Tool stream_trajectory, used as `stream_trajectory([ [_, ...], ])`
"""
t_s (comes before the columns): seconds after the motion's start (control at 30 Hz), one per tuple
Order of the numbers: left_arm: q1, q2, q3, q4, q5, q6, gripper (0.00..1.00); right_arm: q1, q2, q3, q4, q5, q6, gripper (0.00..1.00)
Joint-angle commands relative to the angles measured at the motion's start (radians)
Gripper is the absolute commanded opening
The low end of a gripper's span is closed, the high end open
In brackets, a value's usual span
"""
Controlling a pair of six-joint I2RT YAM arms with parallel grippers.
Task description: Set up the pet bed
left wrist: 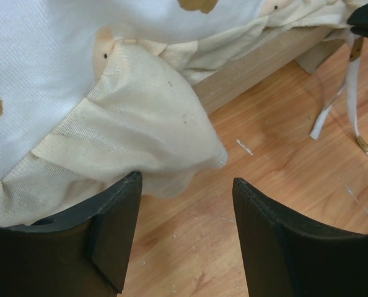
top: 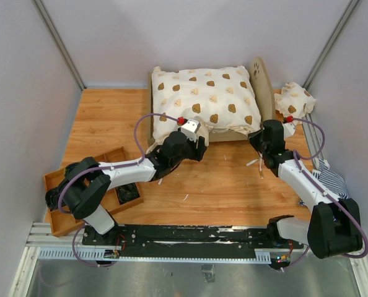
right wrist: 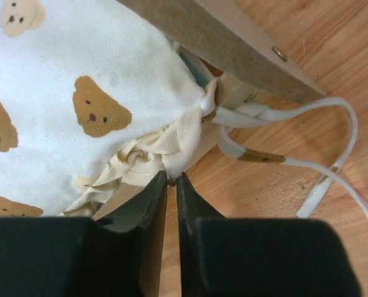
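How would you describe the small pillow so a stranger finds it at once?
Find the pet bed at the far centre. Right of its arched headboard lies the small pillow. Same bear print as the bed's cover, but far smaller and off the bed.

We extend left arm point(top: 119, 168) forward-right, wrist low; left gripper point(left wrist: 185, 180) fingers stand wide apart. We extend right arm point(top: 302, 179) forward-left; right gripper point(right wrist: 171, 177) fingers almost together, thin slit between.

Cream bear-print cover point(top: 205, 102) spread out, ruffle hanging — matching small pillow point(top: 294, 99) off its right; wooden tray point(top: 113, 154) far left.
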Motion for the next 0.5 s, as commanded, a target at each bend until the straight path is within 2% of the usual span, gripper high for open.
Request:
stream_trajectory([
  [0.0, 0.0, 0.043, 0.042, 0.036, -0.097, 0.018, 0.6, 0.016, -0.012, -0.012, 0.038, 0.063, -0.031, 0.03],
  [0.07, 0.0, 0.05, 0.04, 0.029, -0.138, 0.044, 0.45, 0.016, -0.038, -0.016, 0.026, 0.095, -0.079, 0.0],
  [0.13, 0.0, 0.046, 0.037, 0.003, -0.179, 0.059, 0.2, 0.016, -0.068, -0.033, 0.025, 0.136, -0.127, 0.0],
  [0.2, 0.0, 0.034, 0.029, -0.021, -0.203, 0.072, 0.02, 0.015, -0.1, -0.051, 0.035, 0.17, -0.168, 0.0],
  [0.47, 0.005, -0.036, 0.002, -0.07, -0.224, 0.076, 0.0, -0.004, -0.174, -0.094, 0.056, 0.181, -0.322, 0.0],
])
